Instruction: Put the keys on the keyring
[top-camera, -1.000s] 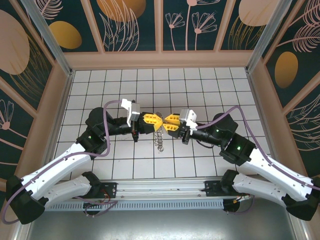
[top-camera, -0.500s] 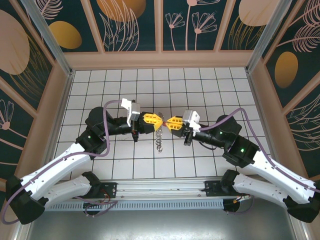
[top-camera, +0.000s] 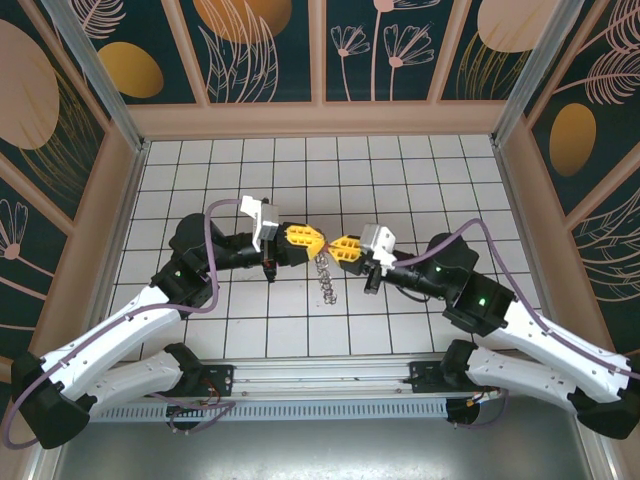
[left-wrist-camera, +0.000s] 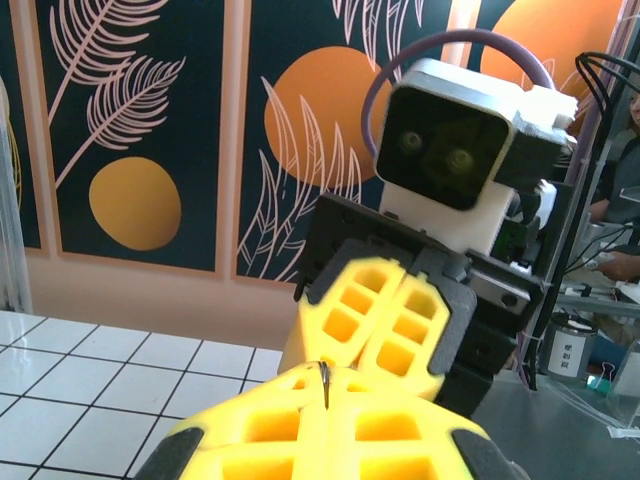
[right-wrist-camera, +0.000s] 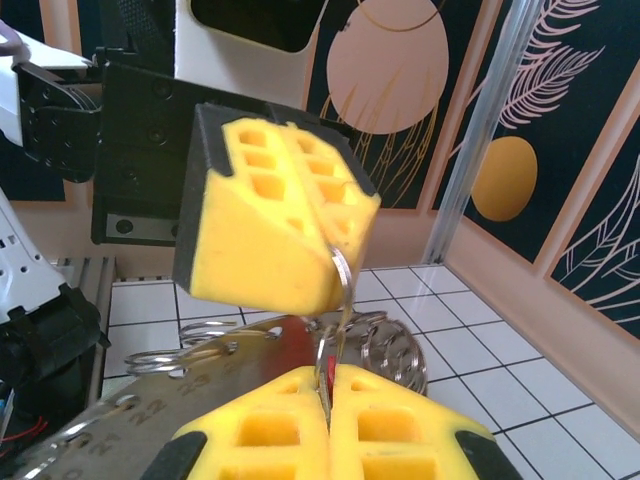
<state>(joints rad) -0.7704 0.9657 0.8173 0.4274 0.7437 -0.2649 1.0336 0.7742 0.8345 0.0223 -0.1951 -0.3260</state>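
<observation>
1. The left gripper (top-camera: 314, 239) is pressed shut on the thin wire of the keyring (top-camera: 325, 276). The loops dangle just below its tips.
2. The right gripper (right-wrist-camera: 326, 392) pinches the keys (right-wrist-camera: 325, 371), a tiny red bit right at its tips, touching that ring.
3. It's all probably light, stiff, slippery metal, so it's best pinched on the flat faces or it'll swivel.

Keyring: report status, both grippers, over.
Left gripper shut on keyring, ring hanging between the tips. Right gripper shut on keys, tip to tip with left. No obstruction seen.
</observation>
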